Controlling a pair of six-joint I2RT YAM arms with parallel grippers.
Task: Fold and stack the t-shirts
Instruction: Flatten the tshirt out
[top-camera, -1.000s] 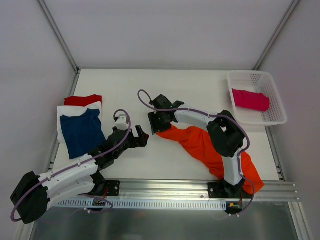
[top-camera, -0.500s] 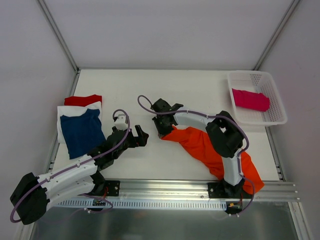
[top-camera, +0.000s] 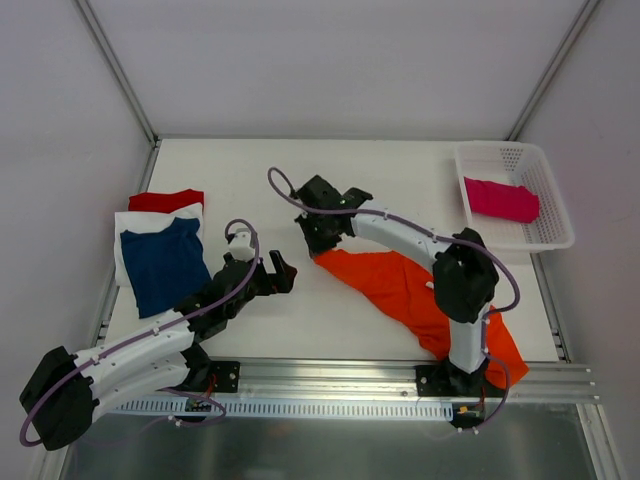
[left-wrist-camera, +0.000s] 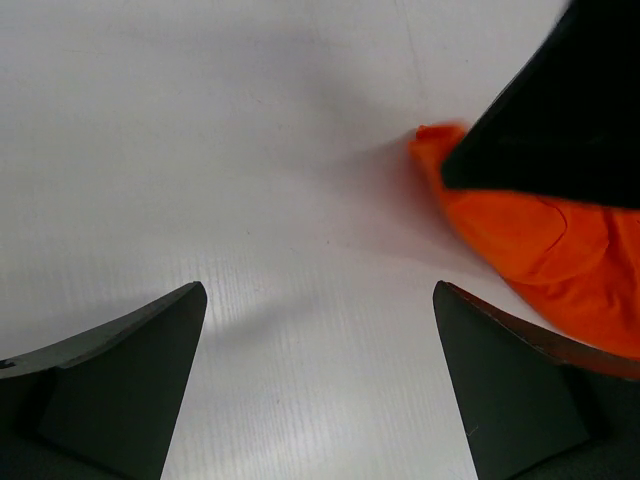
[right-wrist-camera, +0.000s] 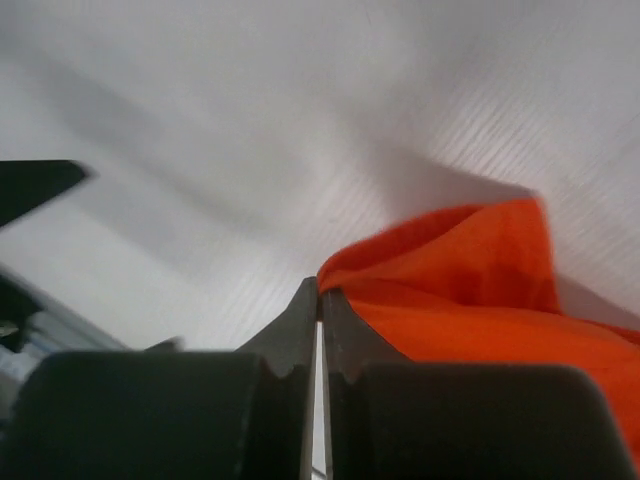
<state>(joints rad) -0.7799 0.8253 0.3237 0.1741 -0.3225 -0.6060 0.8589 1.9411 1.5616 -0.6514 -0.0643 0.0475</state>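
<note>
Top external view shows 2 arms reaching over a white table (top-camera: 420, 170). The right gripper (top-camera: 318, 243) sits at the far left corner of the orange t-shirt (top-camera: 400, 285), its fingers pressed together and pinching the cloth edge there. From that corner the shirt runs as a long, loose band toward the near right edge of the table, passing under the right arm and ending beside its base.

The right wrist view confirms this: the 2 fingers meet with hardly a gap, and a raised orange fold begins right at their tips and spreads away to the right over the table.

The left gripper (top-camera: 283, 272) hovers just left of that same corner, jaws spread wide and holding nothing. In the left wrist view bare table lies between its fingers, with the orange corner ahead and to the right, partly hidden by the dark right gripper.

At the left edge of the table 3 shirts lie stacked: a navy t-shirt (top-camera: 160, 265) on top of a white t-shirt (top-camera: 133, 222), with a red t-shirt (top-camera: 165, 199) showing at the far side. A pink t-shirt (top-camera: 500, 198) lies folded in the white basket (top-camera: 556, 215) at the far right corner.
</note>
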